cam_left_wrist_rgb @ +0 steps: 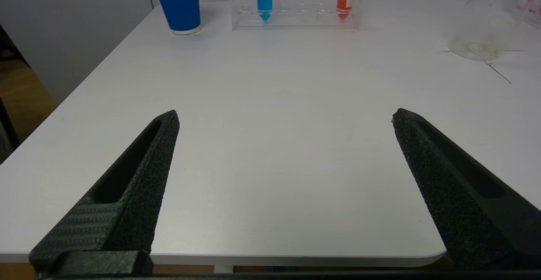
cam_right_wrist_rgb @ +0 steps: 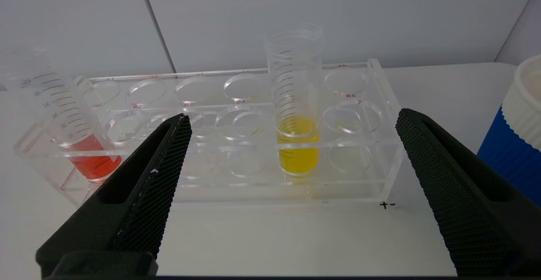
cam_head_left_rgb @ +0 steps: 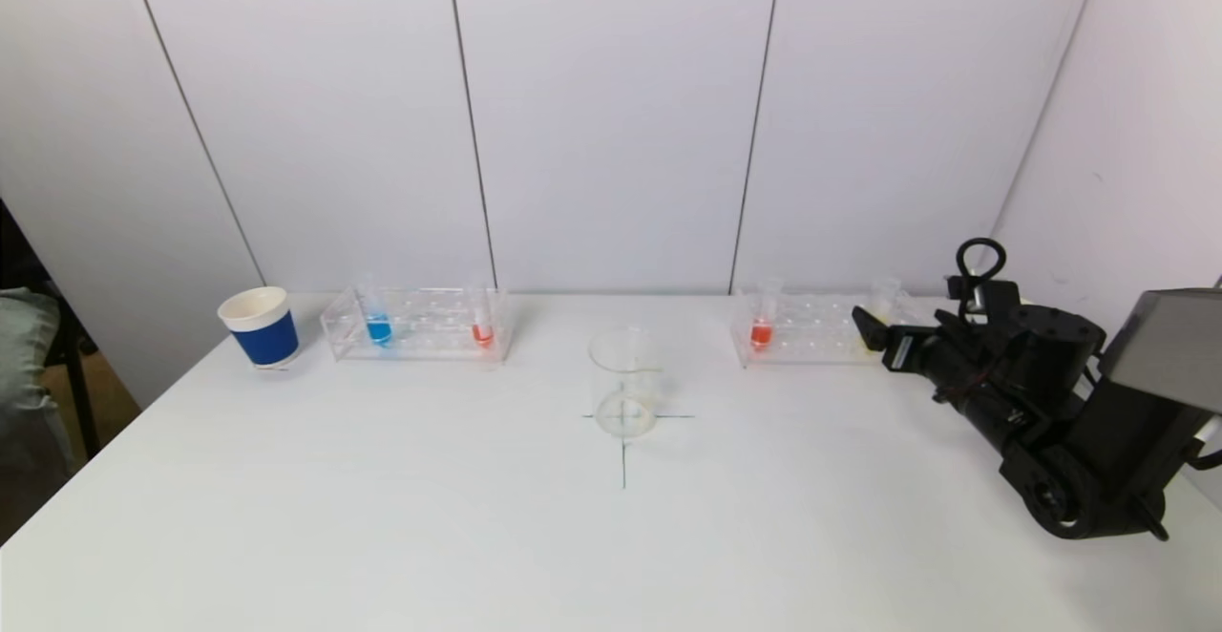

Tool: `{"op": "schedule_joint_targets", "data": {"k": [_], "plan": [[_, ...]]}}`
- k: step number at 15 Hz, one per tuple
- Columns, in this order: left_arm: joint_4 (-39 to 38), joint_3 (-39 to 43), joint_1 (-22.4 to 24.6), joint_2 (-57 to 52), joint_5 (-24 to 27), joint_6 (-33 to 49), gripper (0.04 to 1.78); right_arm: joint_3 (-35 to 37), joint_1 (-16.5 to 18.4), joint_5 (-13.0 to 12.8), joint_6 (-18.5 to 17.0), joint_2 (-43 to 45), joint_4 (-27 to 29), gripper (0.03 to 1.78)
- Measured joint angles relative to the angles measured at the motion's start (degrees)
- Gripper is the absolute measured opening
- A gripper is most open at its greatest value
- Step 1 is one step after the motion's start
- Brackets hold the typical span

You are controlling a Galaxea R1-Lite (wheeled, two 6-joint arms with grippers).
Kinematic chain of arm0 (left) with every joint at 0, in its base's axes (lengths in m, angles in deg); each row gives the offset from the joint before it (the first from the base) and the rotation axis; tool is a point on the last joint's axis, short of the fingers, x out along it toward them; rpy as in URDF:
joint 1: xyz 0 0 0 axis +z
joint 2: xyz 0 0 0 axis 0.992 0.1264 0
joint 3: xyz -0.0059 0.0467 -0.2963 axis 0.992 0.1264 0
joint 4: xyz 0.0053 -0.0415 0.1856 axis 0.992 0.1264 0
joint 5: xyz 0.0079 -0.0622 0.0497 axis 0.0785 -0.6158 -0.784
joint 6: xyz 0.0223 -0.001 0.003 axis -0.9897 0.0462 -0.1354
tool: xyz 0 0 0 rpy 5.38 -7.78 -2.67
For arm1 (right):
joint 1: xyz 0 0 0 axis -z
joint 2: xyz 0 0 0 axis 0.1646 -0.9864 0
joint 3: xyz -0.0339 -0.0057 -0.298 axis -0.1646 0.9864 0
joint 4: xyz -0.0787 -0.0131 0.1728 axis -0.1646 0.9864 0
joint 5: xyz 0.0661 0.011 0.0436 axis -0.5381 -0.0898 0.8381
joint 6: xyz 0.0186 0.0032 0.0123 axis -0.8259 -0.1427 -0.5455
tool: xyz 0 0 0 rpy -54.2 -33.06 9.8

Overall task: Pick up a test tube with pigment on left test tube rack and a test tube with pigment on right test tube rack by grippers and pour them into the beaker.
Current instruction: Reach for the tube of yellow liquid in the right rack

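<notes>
Tube with yellow pigment [cam_right_wrist_rgb: 297,144] is standing upright in right rack [cam_right_wrist_rgb: 380,144], graduated and clear; right gripper [cam_right_wrist_rgb: 291,161] is hovering before it, jaws spread, empty.

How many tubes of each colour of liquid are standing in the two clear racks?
Blue: 1, the blue tube in the left rack.
Red: 2, the left red tube and the right red tube in the right rack.
Yellow: 1, the yellow tube.
Total: 4.
</notes>
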Motion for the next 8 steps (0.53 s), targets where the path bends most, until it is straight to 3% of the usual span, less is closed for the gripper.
{"op": "schedule_joint_targets", "data": {"k": [8], "plan": [[0.0, 0.0, 0.0, 0.0, 0.0, 0.0, 1.76, -5.3, 0.5, 0.0, 0.2, -2.5, 0.0, 1.76]]}}
